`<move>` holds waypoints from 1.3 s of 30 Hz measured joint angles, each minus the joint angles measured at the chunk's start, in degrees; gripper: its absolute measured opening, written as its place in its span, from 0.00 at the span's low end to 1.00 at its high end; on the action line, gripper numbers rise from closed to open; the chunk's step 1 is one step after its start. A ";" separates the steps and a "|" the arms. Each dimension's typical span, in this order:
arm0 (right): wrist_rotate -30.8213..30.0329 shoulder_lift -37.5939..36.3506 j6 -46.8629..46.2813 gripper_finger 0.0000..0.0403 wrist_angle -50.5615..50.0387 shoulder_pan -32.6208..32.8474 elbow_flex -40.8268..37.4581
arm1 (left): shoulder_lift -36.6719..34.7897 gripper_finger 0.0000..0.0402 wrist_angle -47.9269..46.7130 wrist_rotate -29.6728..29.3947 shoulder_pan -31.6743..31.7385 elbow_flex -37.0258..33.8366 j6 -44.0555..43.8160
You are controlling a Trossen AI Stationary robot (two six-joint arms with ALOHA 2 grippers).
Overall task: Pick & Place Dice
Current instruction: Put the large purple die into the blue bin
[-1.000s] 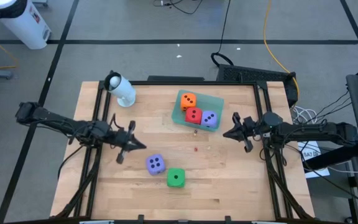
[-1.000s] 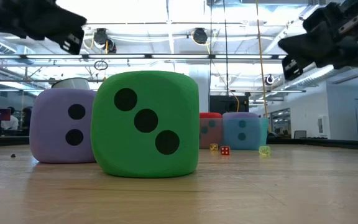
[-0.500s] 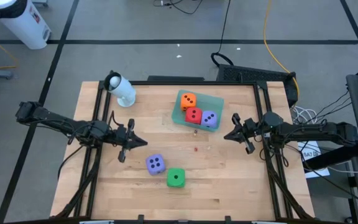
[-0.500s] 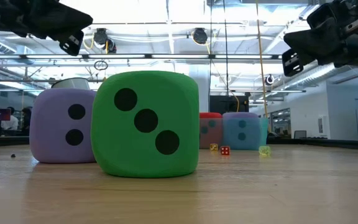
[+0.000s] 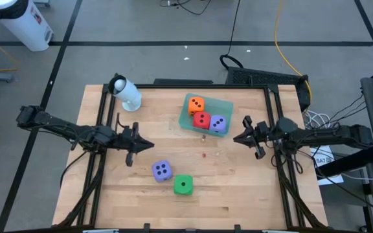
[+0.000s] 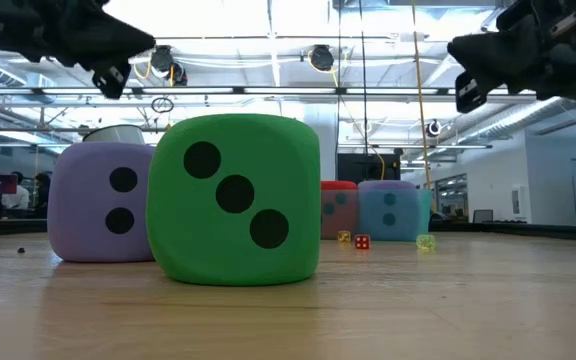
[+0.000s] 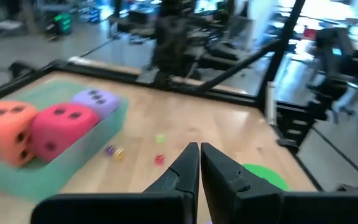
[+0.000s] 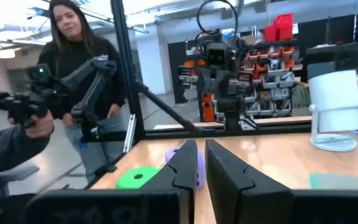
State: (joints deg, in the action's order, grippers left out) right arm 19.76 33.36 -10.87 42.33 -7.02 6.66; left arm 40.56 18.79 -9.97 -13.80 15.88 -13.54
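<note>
Wood-grained surface [image 5: 238,188] is carrying everything here, and, reading from the left, the left end effector [image 5: 146,145] is hovering with its fingers clenched on nothing. Just beyond its tip and a little toward the front edge, the loose purple die [image 5: 162,170] is sitting with four pips up, touching or nearly touching the green die [image 5: 184,185], which is showing one pip up and three on the face toward the low camera. Being cubes, neither has a long axis; both are lying slightly skewed to the surface edges. The left arm is clearly nearer to this pair, so the next pick is probably falling to it, once its fingers part. Farther right, the teal tray [image 5: 228,107] is holding the orange die [image 5: 196,104], the red die [image 5: 201,120] and the second purple die [image 5: 217,123] in a diagonal row. At the right, the right end effector [image 5: 237,138] is waiting beside the tray, likewise clenched and empty
</note>
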 joint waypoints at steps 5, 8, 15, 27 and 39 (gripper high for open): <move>-4.30 0.80 3.42 0.02 -0.33 6.86 0.00 | 0.87 0.06 -4.71 -6.63 0.00 0.00 -7.62; -4.62 0.96 7.17 0.01 -0.24 9.10 0.00 | 2.07 0.06 -7.83 -7.25 -0.30 1.46 -11.73; -4.71 0.96 9.64 0.01 0.70 9.39 0.00 | 10.74 0.06 -20.43 -7.03 -4.12 12.30 -14.04; -4.67 0.96 8.90 0.02 -1.22 9.39 0.00 | 34.53 0.34 -46.11 -5.22 -10.50 34.49 -12.88; -4.67 0.96 7.06 0.02 -1.79 9.39 0.00 | 47.61 0.81 -60.96 -2.26 -12.66 50.55 -20.10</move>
State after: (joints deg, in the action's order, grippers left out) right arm 15.09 34.33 -3.81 40.53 2.37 6.66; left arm 88.17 -42.16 -12.24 -26.46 66.43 -33.63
